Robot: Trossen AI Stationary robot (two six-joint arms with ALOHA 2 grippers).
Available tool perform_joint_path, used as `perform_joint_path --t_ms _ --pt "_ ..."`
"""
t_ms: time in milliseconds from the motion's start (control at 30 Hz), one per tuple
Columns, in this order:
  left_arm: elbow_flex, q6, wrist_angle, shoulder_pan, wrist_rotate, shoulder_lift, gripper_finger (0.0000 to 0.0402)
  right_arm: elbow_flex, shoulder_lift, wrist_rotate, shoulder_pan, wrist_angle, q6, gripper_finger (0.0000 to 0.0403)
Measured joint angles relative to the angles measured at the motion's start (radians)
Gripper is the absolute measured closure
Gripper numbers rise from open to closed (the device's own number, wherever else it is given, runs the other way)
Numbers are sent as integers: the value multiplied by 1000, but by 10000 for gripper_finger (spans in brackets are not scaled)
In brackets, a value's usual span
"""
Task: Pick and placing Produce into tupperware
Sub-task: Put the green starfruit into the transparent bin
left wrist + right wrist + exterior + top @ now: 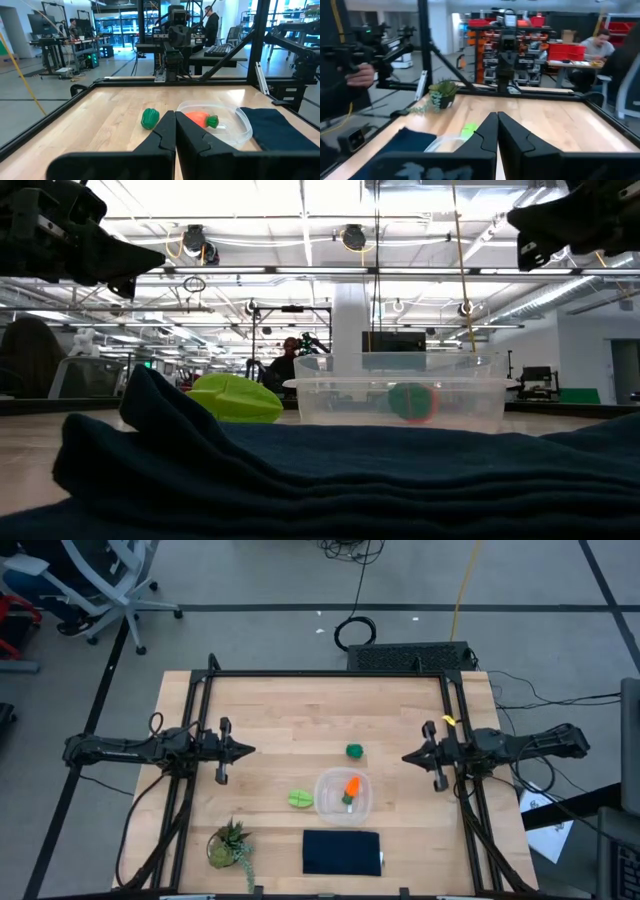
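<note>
High view has the carrot point(351, 788) already inside the tupperware point(343, 795), leafy piece point(300, 799) just beside it, dark green round piece point(354, 750) nearby on the surface point(280, 720). Left gripper point(245, 750) and right gripper point(409, 756) hang at the sides, fingers pressed together, holding nothing. I'd grab the round piece next; open wide, drop straight down.

Even, bright overhead light falls on the worktop point(280, 720), casting only faint, soft shadows. In the low view the ceiling lights glare white and the near dark cloth point(330, 480) sits dim. The right wrist view is blurred throughout.
</note>
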Motion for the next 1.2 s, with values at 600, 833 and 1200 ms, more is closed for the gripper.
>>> perform_joint_path --t_ms 600,833,1200 --pt "0 18 -84 0 0 0 401 0 0 -161 0 -16 -8 403" --pt "0 12 -82 0 0 0 401 0 0 -161 0 -22 0 403" --pt "41 -79 22 0 23 20 401 0 0 -161 0 -22 -10 403"
